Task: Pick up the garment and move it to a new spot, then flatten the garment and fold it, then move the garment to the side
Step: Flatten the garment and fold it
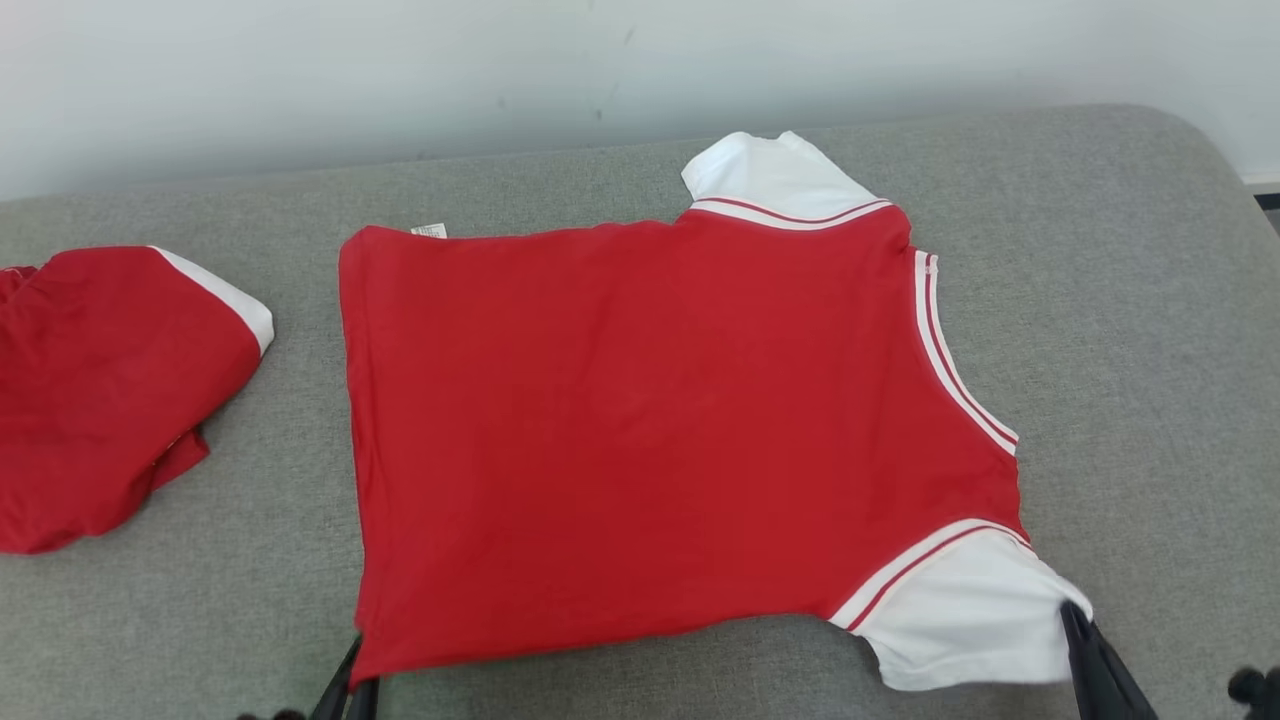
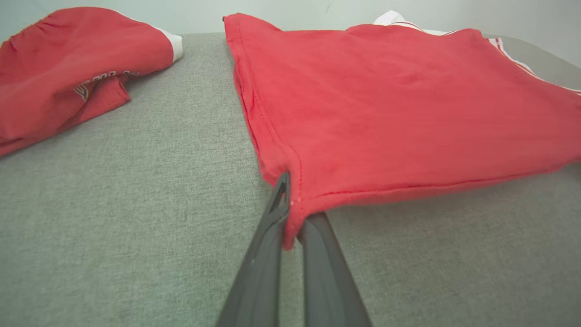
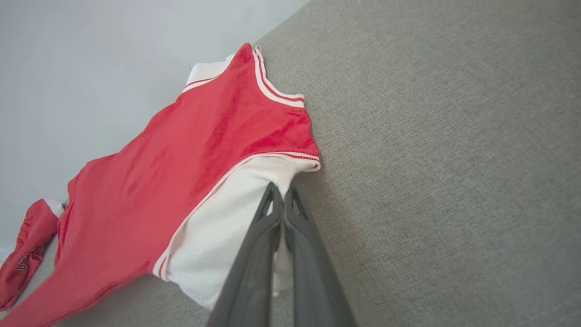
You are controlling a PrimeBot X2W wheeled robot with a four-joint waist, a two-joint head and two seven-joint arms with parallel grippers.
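A red shirt with white sleeves lies spread on the grey cushion, its neck towards the right. My left gripper is shut on the near hem corner of the shirt, which is pulled a little off the surface. My right gripper is shut on the edge of the near white sleeve. The far white sleeve points towards the wall.
A second red garment with white trim lies bunched at the left edge of the cushion. A pale wall runs along the back. The cushion's rounded corner is at the far right.
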